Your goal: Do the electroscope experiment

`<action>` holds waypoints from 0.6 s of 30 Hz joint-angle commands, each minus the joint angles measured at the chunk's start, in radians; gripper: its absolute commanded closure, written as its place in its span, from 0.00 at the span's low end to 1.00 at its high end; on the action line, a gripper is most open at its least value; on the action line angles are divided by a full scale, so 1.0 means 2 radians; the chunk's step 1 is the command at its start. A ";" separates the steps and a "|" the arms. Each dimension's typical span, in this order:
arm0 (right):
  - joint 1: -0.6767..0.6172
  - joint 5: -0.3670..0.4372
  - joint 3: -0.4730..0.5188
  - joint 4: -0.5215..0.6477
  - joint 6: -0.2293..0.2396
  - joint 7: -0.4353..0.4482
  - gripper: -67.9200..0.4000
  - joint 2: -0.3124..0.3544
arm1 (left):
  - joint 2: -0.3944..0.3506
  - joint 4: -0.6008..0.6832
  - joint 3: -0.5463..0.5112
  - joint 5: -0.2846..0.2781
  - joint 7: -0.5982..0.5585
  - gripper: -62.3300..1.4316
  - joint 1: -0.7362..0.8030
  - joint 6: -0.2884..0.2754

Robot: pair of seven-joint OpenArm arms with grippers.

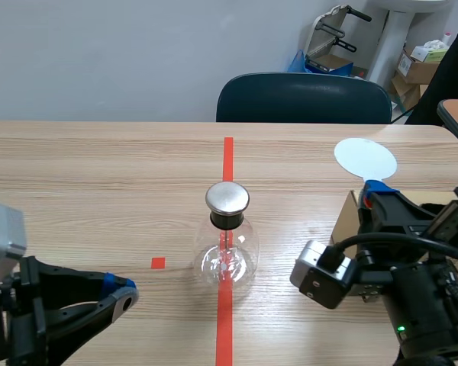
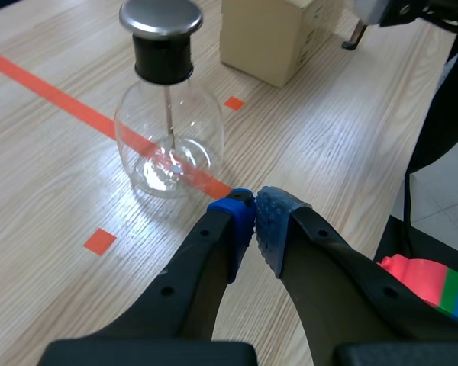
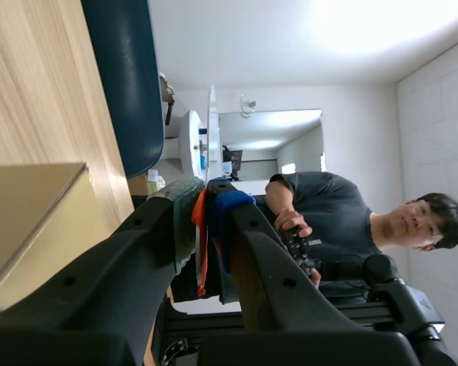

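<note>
**Even overhead light, glare in one view**

The scene is lit brightly and evenly from above. Only faint, soft shadows are cast on the wooden table [image 1: 99,175]. Small highlights are caught on the metal cap [image 1: 227,197] and inside the glass flask [image 1: 226,259]. The white disc [image 1: 365,158] is rendered nearly blown out. In the right wrist view the ceiling [image 3: 351,30] is washed out by glare.

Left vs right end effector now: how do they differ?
Left end effector is shut on nothing; right end effector is shut on an orange-handled white round disc paddle. Left lies low near the clear glass electroscope flask; right holds its paddle flat. Both are shut.
</note>
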 commanded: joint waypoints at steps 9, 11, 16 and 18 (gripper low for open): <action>0.044 -0.053 -0.066 -0.012 -0.003 -0.088 0.97 0.007 | 0.066 -0.092 0.080 0.010 -0.007 0.91 -0.105 0.002; 0.054 -0.057 -0.077 -0.019 -0.002 -0.099 0.97 0.007 | 0.078 -0.112 0.096 0.010 -0.007 0.91 -0.126 0.002; 0.077 -0.058 -0.103 -0.042 0.008 -0.122 0.97 0.007 | 0.116 -0.169 0.131 0.014 -0.007 0.91 -0.173 0.003; 0.085 -0.058 -0.111 -0.048 0.008 -0.128 0.97 0.007 | 0.130 -0.192 0.141 0.019 -0.007 0.91 -0.190 0.007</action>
